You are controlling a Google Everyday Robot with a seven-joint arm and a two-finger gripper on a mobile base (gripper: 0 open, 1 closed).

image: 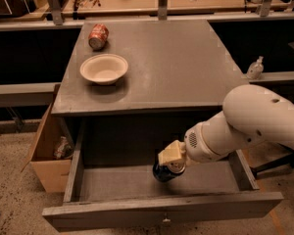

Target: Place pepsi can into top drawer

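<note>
Gripper inside open top drawer, fingers releasing pepsi can. Risk: release while tilted, can rolls toward drawer front.

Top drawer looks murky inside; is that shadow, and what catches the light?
Camera view: yes, the cabinet top shades the back of the top drawer; the hand, low inside it, is releasing the pepsi can, which looks nearly black; the white arm and bowl are brightest.
</note>
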